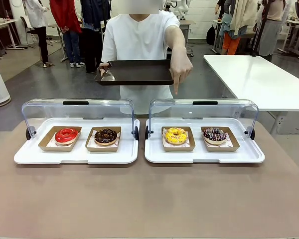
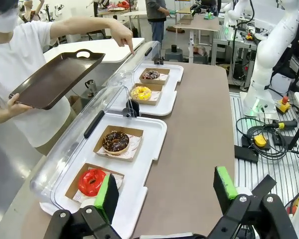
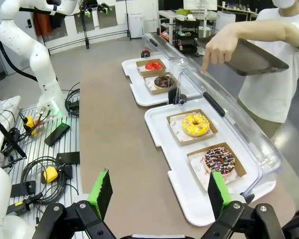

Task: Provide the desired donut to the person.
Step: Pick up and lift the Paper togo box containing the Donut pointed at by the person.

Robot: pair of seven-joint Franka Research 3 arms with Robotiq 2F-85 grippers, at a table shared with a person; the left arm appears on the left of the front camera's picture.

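Fingers (image 2: 108, 195) of left gripper (image 2: 165, 191) spread wide, nothing between them. They hang over the table (image 2: 194, 149), one green pad overlapping the red donut (image 2: 91, 181) in the wrist view. Fingers (image 3: 218, 191) of right gripper (image 3: 160, 194) likewise released and empty, well away from the sprinkled donut (image 3: 219, 160).

Two white trays side by side, clear lids swung open. Left tray (image 1: 74, 155): red donut, chocolate donut (image 1: 105, 136). Right tray (image 1: 204, 155): yellow donut (image 1: 176, 135), sprinkled donut. Each sits in a cardboard boat.

Person (image 1: 139, 40) at far side holds a dark tray (image 1: 135, 71) in one hand. Other hand (image 1: 179, 64) points its index finger down over the right lid, in line with the yellow donut.
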